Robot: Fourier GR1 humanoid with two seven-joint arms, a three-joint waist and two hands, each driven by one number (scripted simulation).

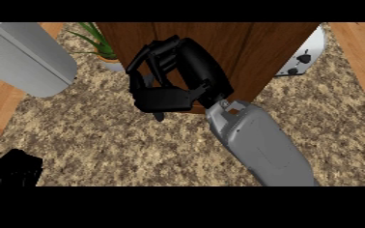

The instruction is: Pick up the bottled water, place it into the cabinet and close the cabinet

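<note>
While bottled water hidden, right hand (178, 75) curled against cabinet (249, 48); contents unclear.

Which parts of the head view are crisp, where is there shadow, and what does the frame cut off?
In the head view the right hand is crisp against the wooden cabinet; no clear shadow lies on the granite counter beneath it; no glare shows. The frame cuts off the left hand at the lower left, the plant and the toaster.
</note>
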